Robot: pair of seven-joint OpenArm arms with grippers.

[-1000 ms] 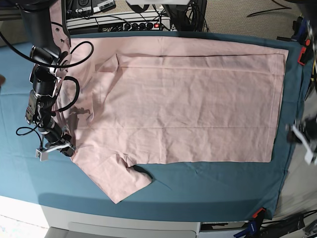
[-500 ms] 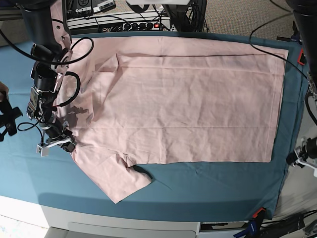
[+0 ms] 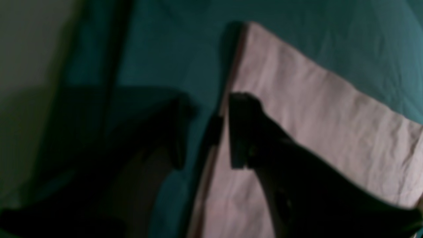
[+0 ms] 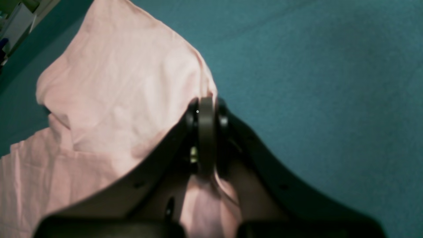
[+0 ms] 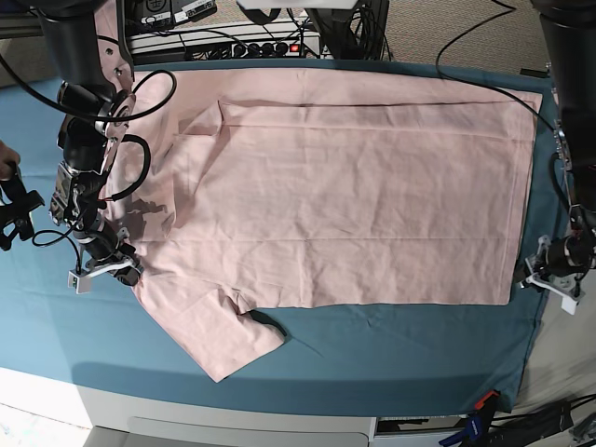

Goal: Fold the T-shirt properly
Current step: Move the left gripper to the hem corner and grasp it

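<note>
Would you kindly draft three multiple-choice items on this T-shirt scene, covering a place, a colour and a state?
1. Where is the left hand?
A. At the shirt's hem corner
B. On the collar
C. Over a sleeve

2. What colour is the table cloth?
A. White
B. Teal
C. Black

3. What state is the right hand in?
A. Wide open over bare cloth
B. Out of sight
C. Shut on the T-shirt

Answers:
1 A: its fingers straddle the straight hem edge by the corner.
2 B: teal shows all around the shirt.
3 C: pink fabric is pinched between its closed fingers.

Base view bright & sharp; wrist views dim, blurry.
</note>
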